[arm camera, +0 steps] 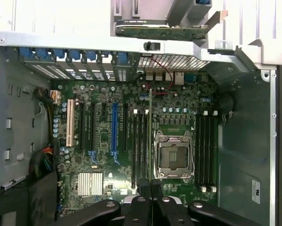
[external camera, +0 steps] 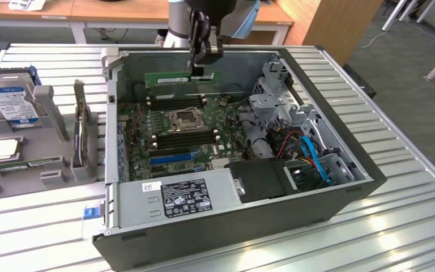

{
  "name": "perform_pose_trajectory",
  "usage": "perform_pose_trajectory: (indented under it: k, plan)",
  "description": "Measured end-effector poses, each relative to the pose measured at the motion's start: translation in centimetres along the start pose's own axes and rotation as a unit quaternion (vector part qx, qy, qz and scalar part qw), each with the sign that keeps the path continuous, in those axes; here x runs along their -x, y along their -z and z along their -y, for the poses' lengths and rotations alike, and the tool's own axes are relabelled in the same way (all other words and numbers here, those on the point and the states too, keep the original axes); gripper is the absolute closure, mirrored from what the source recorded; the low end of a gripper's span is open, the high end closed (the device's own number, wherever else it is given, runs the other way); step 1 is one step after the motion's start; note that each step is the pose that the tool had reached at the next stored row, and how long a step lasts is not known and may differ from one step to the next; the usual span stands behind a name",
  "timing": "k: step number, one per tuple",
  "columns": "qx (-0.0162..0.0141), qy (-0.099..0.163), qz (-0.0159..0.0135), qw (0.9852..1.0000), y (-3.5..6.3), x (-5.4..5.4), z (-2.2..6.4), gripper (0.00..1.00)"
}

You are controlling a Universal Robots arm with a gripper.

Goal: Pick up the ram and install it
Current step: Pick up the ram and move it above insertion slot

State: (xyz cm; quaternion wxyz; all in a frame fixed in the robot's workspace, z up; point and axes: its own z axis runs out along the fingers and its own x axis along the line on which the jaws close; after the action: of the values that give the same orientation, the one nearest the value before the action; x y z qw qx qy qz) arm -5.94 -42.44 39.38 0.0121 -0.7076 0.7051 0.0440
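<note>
A slatted metal counter (external camera: 399, 187) carries an open case (external camera: 308, 215) lying with its motherboard facing up. The gripper (external camera: 199, 71) is clamped on the ram (external camera: 176, 79), holding it on edge above the slots (external camera: 174, 102) beside the socket (external camera: 186, 119), apparently to match their line.

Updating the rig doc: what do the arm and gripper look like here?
The arm is a silver-grey tube with a pale blue joint cap. The gripper is black all over, a blocky body narrowing to slim fingers. In the wrist view, its matte black linkage bars carry round silver pivot pins.
</note>
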Motion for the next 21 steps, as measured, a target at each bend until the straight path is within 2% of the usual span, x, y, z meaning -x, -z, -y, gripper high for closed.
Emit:
perform_pose_trajectory:
  k: [10,21]
  plan:
    - [0.0000,0.000,0.0000,1.0000,-0.11,0.23,0.01,0.89]
    - [-0.0001,0.000,0.0000,1.0000,-0.91,0.16,0.04,0.89]
